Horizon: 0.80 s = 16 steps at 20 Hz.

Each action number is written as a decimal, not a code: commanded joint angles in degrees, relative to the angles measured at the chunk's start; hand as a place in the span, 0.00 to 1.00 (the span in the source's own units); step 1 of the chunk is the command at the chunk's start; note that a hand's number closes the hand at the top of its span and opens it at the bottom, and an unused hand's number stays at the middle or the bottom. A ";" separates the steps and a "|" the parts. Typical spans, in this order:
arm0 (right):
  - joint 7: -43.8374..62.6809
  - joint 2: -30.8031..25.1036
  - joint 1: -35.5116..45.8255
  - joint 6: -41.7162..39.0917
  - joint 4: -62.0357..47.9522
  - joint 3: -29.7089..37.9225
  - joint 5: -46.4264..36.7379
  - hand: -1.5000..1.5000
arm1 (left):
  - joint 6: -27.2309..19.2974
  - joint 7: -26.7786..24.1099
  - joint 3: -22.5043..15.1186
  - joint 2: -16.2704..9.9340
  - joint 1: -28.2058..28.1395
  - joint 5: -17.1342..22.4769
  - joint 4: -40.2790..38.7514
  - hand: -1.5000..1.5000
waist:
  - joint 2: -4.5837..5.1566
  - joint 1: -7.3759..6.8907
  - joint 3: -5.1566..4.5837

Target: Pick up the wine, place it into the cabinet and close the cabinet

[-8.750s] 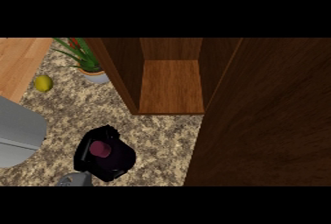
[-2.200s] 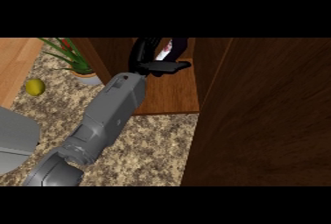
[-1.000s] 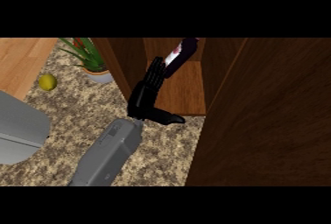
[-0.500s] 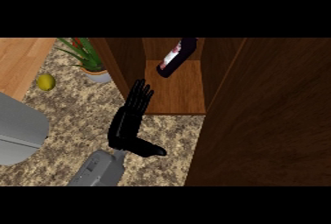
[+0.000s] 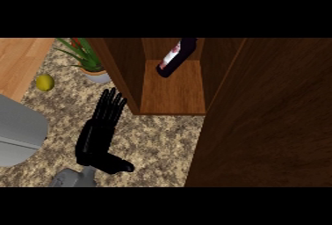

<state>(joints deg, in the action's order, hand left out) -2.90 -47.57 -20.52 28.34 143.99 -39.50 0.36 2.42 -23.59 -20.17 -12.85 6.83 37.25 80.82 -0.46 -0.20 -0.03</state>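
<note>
The wine (image 5: 174, 59) stands inside the cabinet (image 5: 172, 94), on its shelf toward twelve o'clock, leaning slightly with its base near the left inner wall. The cabinet door (image 5: 266, 118) hangs open, filling the view from one to five o'clock. Which arm the hand (image 5: 100, 127) at eight o'clock belongs to is hard to tell; it sits left of centre, so it reads as the left hand. It lies over the counter (image 5: 156, 140), fingers straight and held close together, thumb jutting toward four o'clock, holding nothing. It is outside the cabinet, just beside its left wall.

The main risk from here is the door: a swing that clips the cabinet's edge, or a push delivered too far from the free edge, could leave it ajar. The tilted bottle could tip if the cabinet is jolted. The cabinet holds only the wine, as far as the view shows. A potted plant (image 5: 88, 61) sits at eleven o'clock, a lemon (image 5: 44, 82) at ten.
</note>
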 commanded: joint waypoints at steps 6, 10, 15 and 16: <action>3.21 -5.44 -0.48 -10.58 11.62 -9.17 2.51 1.00 | 5.91 -2.15 7.87 -9.11 -3.92 2.02 2.25 0.00 | 0.17 0.26 -0.07; 5.80 -3.03 1.70 -10.04 12.83 -11.24 1.07 1.00 | 9.32 -0.90 11.44 -12.68 -6.75 5.45 3.76 0.00 | 0.19 -0.12 -0.17; 8.47 -0.08 5.62 -9.89 12.54 -11.19 0.98 1.00 | 8.82 1.24 12.66 -13.87 -7.87 6.10 6.46 0.00 | 0.24 -0.53 -0.15; 8.97 1.33 6.48 -9.55 11.20 -12.36 -0.30 1.00 | 8.87 1.12 13.54 -13.85 -6.87 6.42 5.80 0.00 | 0.27 -0.31 -0.17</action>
<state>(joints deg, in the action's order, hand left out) -0.71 -50.86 -16.18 17.96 143.68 -47.23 0.59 10.58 -23.26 -8.58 -25.18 0.29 42.63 85.82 -0.21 -0.45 -0.15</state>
